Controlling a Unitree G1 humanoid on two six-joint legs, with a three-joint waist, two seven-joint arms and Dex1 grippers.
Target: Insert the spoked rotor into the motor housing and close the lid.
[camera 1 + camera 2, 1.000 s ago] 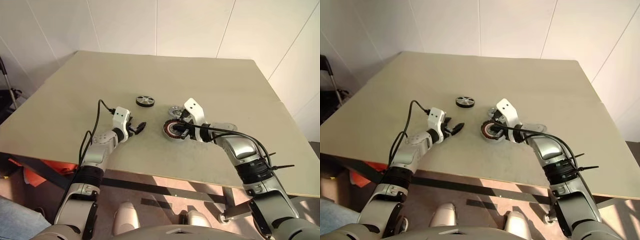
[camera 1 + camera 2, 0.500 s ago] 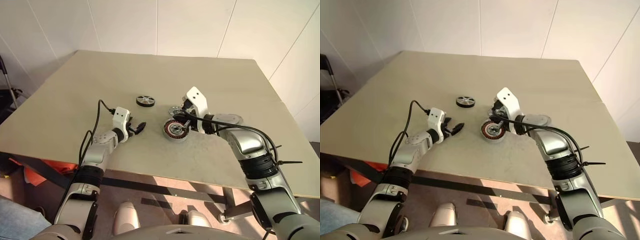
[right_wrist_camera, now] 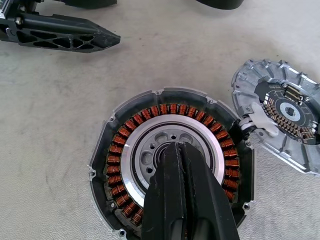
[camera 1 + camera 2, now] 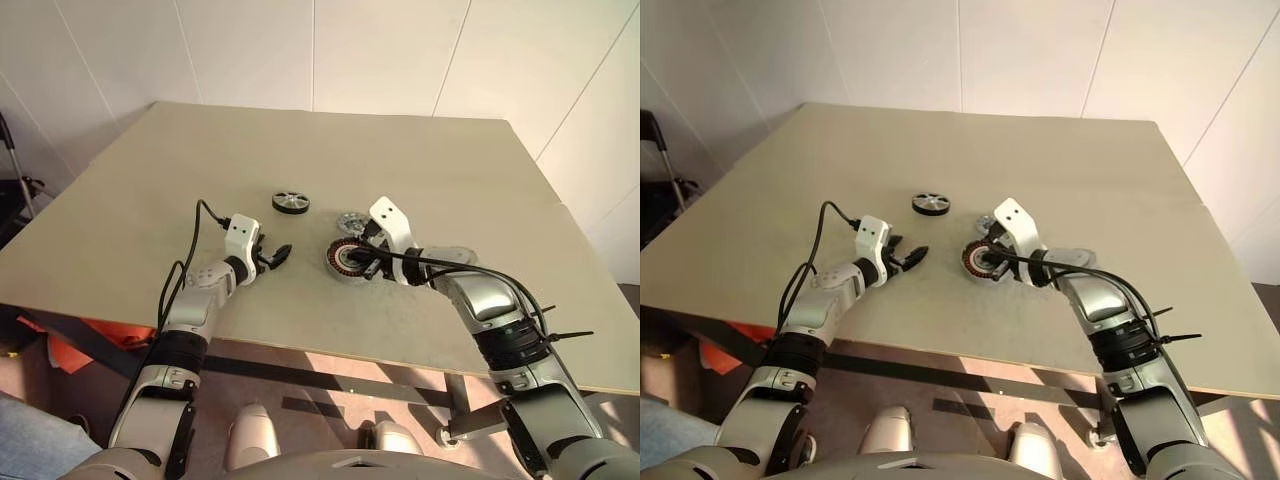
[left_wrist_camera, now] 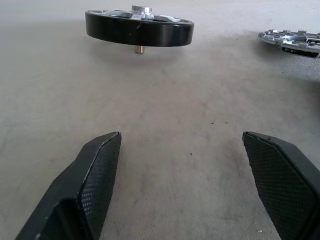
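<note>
Copper-red windings in black motor housing (image 3: 172, 155)

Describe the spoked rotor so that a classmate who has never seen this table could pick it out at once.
On the beige table, find the cluster of three round parts near its middle. The spoked rotor lies alone, farthest from the robot, apart from the other two. Its black rim and silver spokes distinguish it from the copper-wound motor housing and the silver lid.
</note>
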